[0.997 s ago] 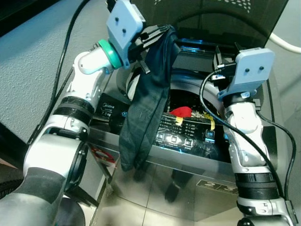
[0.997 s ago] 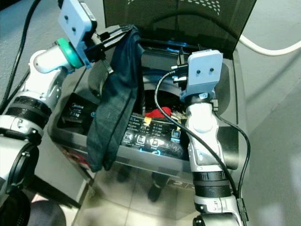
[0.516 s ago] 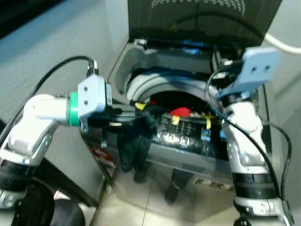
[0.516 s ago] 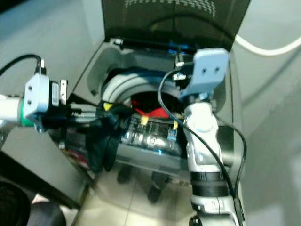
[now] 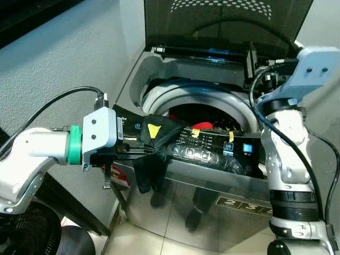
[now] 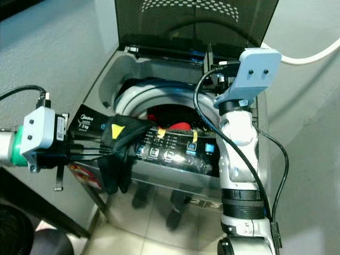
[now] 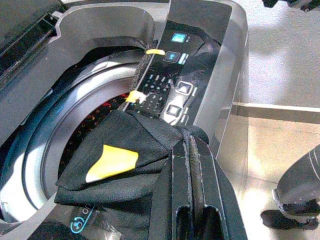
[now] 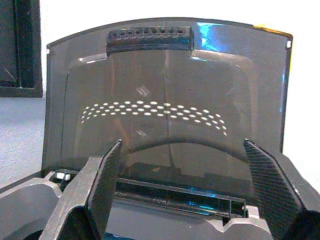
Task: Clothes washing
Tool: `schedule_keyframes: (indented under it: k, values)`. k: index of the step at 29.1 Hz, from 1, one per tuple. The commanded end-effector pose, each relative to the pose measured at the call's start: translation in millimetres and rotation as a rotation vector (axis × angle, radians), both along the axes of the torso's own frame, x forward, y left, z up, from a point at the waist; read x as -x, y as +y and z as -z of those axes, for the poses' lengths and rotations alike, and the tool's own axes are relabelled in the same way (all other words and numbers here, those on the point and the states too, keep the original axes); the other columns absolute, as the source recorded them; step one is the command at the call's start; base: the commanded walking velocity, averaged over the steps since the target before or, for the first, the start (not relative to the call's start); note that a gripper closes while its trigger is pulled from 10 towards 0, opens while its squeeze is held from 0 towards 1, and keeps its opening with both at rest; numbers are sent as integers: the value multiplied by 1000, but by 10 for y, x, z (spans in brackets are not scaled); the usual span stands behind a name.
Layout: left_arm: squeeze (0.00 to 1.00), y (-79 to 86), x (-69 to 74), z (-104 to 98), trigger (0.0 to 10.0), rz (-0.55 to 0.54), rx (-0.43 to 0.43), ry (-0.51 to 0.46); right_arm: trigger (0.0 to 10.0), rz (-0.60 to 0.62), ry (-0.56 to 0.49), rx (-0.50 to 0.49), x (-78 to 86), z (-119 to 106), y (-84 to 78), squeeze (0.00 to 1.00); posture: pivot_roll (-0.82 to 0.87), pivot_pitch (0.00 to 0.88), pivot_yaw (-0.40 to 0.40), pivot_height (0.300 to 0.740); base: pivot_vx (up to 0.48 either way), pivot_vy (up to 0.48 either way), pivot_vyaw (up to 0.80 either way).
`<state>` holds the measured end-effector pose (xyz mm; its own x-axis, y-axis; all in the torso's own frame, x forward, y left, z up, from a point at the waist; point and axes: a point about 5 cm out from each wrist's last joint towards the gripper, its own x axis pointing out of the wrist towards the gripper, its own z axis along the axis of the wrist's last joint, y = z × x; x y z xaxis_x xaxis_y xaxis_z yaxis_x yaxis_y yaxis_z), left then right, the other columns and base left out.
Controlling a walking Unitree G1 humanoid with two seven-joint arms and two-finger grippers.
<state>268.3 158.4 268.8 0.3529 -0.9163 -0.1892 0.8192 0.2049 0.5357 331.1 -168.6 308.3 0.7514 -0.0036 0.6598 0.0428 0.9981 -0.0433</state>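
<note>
The left gripper (image 7: 192,150) has come down from above the washer (image 5: 212,175) and is now pinching the dark garment (image 5: 154,143), which is draping over the front rim. The right gripper (image 8: 187,195) is hovering spread wide before the raised lid (image 8: 165,110).

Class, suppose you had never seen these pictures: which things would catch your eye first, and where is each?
The left gripper is shut on a dark garment with a yellow tag, draped over the washing machine's front left rim. Behind it the lid stands open, with the right gripper open before it.
</note>
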Motion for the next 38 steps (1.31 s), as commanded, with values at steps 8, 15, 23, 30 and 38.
schedule_keyframes:
  k: [8, 15, 23, 30, 38]
  values:
    - [0, 6, 11, 68, 10000, -42, -13, 27, 0, -4, -5, 4, 20, 16, -12, 0, 135, 93, 68, 740, 0, 0, 0]
    - [0, 14, 27, 105, 10000, -37, -26, 47, 0, -7, -7, 5, 17, 15, -7, 0, 137, 91, 68, 740, 0, 0, 0]
    - [0, -4, 10, 136, 10000, -31, -35, 52, 0, -12, -8, 9, 11, 13, 9, 0, 135, 90, 68, 740, 0, 0, 0]
    - [0, -11, -23, 196, 10000, -31, -39, 75, 235, -9, -3, 10, 10, 14, 11, 0, 132, 88, 69, 740, 0, 0, 0]
    - [0, -38, -63, 231, 10000, -23, -27, 102, 10000, 0, 9, 10, -2, 25, 7, 0, 133, 93, 68, 740, 0, 0, 0]
